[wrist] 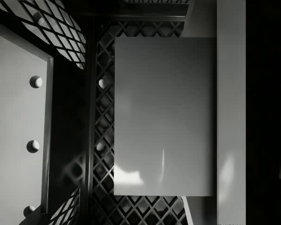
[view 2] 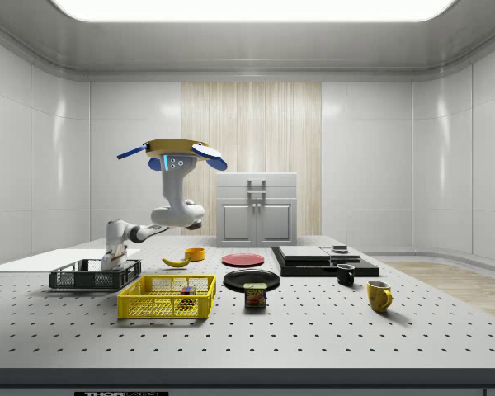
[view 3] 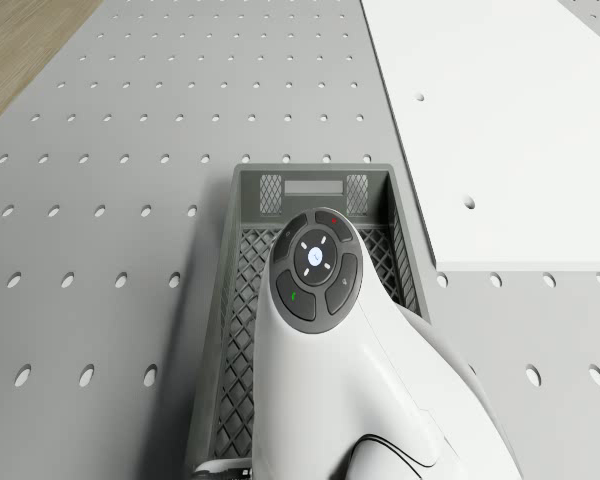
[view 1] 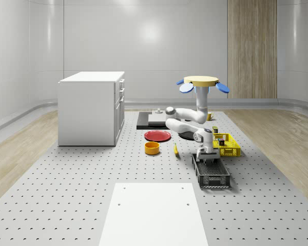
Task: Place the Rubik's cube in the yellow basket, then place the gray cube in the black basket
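The drone (view 1: pixel 201 80) hovers above the table, behind the two baskets. Its white arm bends down to the black basket (view 1: pixel 215 179), and the gripper (view 1: pixel 207 158) sits low inside that basket's far end. In the wrist view the gray cube (wrist: pixel 161 117) lies right below the gripper, over the lattice floor of the black basket (wrist: pixel 100 117). In the drone view the arm's wrist hides most of the black basket (view 3: pixel 315 180). The yellow basket (view 2: pixel 148 307) stands beside it with the Rubik's cube (view 2: pixel 186 290) inside.
A white cabinet (view 1: pixel 91 107) stands at the whole-scene view's left. A red plate (view 1: pixel 157 136), an orange bowl (view 1: pixel 152 148) and a banana (view 1: pixel 175 149) lie near the baskets. A white panel (view 1: pixel 154 212) covers the table's front. A can (view 2: pixel 255 295) and a yellow mug (view 2: pixel 379 294) stand nearby.
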Motion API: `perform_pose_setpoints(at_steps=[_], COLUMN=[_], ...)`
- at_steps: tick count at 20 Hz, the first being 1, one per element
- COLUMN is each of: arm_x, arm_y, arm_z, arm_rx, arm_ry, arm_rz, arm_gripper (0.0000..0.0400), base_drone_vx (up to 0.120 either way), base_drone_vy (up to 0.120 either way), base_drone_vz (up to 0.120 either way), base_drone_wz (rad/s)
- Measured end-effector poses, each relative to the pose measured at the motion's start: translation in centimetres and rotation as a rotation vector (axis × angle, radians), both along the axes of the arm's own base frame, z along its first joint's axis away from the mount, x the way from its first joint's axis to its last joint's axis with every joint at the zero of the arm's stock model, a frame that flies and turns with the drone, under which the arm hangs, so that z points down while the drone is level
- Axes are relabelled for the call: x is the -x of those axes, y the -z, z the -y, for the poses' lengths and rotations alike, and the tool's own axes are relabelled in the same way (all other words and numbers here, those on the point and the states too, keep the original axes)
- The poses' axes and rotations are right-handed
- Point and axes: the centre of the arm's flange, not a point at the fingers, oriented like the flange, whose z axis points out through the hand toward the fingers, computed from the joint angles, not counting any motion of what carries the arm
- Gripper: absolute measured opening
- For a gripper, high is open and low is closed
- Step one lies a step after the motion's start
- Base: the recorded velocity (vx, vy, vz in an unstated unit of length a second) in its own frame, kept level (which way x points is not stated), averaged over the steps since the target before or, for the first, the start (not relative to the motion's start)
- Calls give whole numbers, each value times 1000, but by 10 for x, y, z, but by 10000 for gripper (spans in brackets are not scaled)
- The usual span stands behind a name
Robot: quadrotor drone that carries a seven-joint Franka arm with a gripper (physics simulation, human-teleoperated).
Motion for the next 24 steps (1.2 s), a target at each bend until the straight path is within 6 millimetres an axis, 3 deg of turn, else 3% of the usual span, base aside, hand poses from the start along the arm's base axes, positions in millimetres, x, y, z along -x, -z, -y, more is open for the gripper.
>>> perform_pose_setpoints(at_steps=[3, 7, 24], arm_x=[1, 1, 2], arm_y=[-4, 2, 81], arm_z=[16, 10, 7], arm_rx=[9, 10, 13], arm_ry=[-14, -16, -31], arm_rz=[-3, -2, -4], arm_gripper=[326, 373, 400], base_drone_vx=[0, 0, 0], base_drone_vy=[0, 0, 0], base_drone_vz=[0, 0, 0], base_drone_wz=[0, 0, 0])
